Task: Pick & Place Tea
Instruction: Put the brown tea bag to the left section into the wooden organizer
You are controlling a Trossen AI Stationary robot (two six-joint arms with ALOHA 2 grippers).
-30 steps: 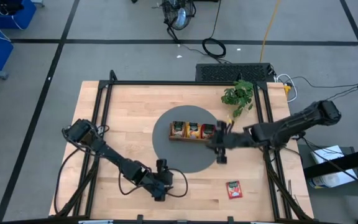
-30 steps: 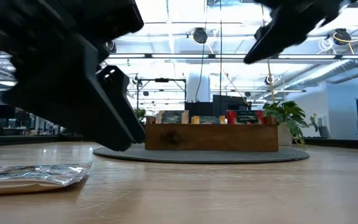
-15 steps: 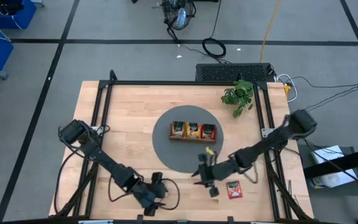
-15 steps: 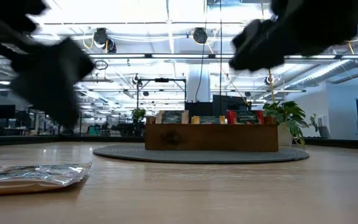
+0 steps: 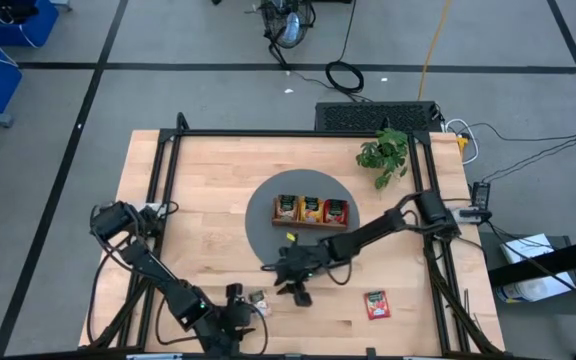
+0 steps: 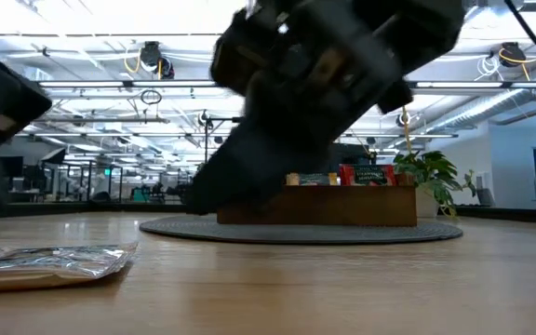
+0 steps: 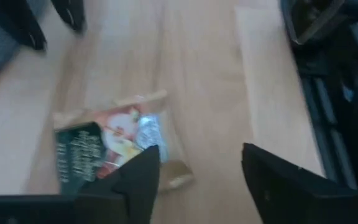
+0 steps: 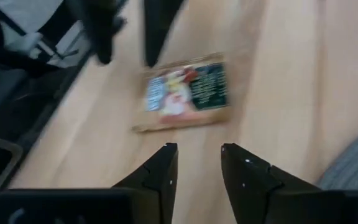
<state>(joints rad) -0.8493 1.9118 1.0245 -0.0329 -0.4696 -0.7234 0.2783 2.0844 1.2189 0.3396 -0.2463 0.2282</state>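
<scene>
Right claw (image 5: 298,290) open beside tray (image 5: 311,222) of sachets (image 5: 311,208)

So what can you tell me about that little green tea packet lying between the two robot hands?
The green tea packet is a small flat rectangle with a tan edge, a dark green half with writing and a picture in red and white. It lies flat on the bare wooden table, just off the grey round mat. The left gripper and right gripper are open beside it, neither touching.
</scene>
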